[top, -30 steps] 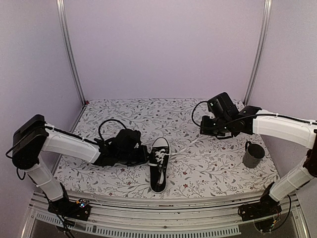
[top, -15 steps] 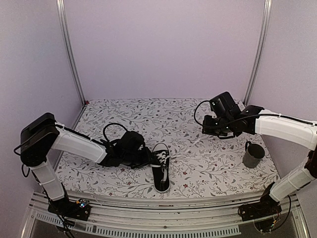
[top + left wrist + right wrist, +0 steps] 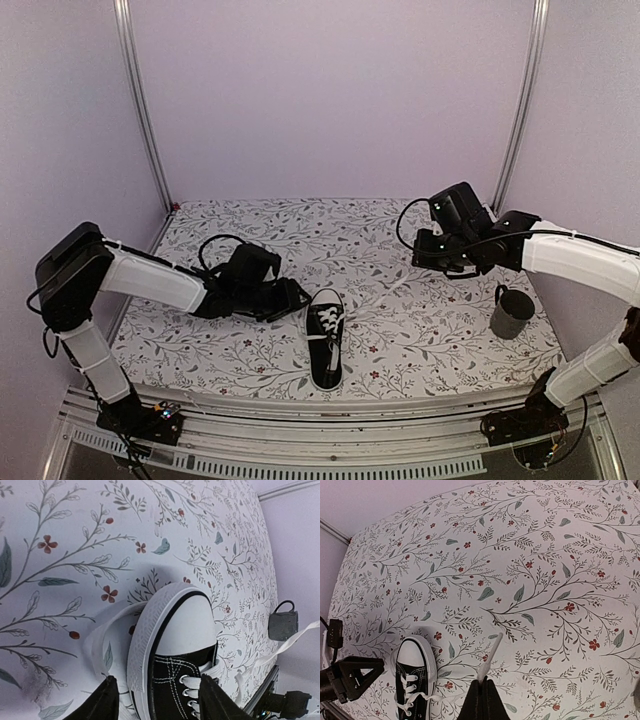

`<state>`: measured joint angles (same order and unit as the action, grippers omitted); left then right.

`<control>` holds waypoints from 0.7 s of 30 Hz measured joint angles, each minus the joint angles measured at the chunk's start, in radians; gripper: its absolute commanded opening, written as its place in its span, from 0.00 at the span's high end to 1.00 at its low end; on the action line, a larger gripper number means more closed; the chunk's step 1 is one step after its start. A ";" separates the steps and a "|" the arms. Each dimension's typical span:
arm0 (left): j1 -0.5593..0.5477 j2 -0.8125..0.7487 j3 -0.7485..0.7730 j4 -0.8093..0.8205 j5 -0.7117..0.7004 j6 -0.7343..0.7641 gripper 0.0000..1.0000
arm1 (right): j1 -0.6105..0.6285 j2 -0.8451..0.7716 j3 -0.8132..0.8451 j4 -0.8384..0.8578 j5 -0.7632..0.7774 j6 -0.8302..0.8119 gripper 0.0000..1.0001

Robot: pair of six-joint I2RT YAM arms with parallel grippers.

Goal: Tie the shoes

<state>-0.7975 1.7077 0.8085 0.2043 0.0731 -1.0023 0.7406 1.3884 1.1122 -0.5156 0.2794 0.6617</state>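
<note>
The black sneaker (image 3: 325,338) with its white toe cap lies on the floral cloth, toe towards the back. My left gripper (image 3: 293,298) sits just left of the toe, open. In the left wrist view the shoe (image 3: 175,645) shows between my left gripper's (image 3: 160,705) spread fingers, and a slack white lace (image 3: 100,642) lies beside its sole. My right gripper (image 3: 483,690) is shut on the other lace end (image 3: 490,655), whose tip sticks out past the fingertips. That lace (image 3: 395,284) runs taut from the shoe (image 3: 412,680) up to my right gripper (image 3: 428,262).
A dark grey mug (image 3: 512,313) stands at the right of the table, under the right forearm; it also shows in the left wrist view as the mug (image 3: 283,625). Metal frame posts (image 3: 140,110) stand at the back corners. The table's front rail (image 3: 320,405) lies just in front of the shoe's heel.
My left gripper has opened, let the lace go and drawn back a little to the left of the toe. The shoe has shifted slightly. The right gripper stays shut, moved slightly right.
</note>
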 measured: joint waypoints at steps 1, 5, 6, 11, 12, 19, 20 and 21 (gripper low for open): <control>0.000 0.018 0.015 -0.005 0.012 0.007 0.48 | 0.000 0.000 0.000 0.000 0.000 0.000 0.98; 0.000 0.048 0.039 -0.050 0.020 0.026 0.54 | 0.000 -0.004 -0.001 -0.001 0.001 0.000 0.98; -0.001 0.051 0.047 -0.071 0.009 0.036 0.54 | 0.000 -0.006 -0.001 -0.001 0.001 0.000 0.98; -0.021 0.059 0.113 -0.198 -0.095 0.087 0.53 | 0.000 -0.011 -0.001 -0.001 0.000 0.000 0.98; -0.029 0.059 0.123 -0.215 -0.114 0.094 0.54 | 0.000 -0.011 -0.001 -0.001 0.000 0.000 0.98; -0.061 0.080 0.166 -0.319 -0.203 0.116 0.57 | 0.000 -0.011 -0.001 0.000 -0.001 0.000 0.98; -0.064 0.089 0.177 -0.337 -0.219 0.117 0.57 | 0.000 -0.011 -0.001 0.000 -0.001 0.000 0.98; -0.066 0.098 0.189 -0.353 -0.231 0.120 0.58 | 0.000 -0.011 -0.001 0.000 -0.001 0.000 0.98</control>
<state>-0.8631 1.8053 0.9974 -0.1486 -0.1577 -0.8822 0.7406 1.3773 1.1114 -0.5159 0.2787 0.6617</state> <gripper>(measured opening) 0.429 0.021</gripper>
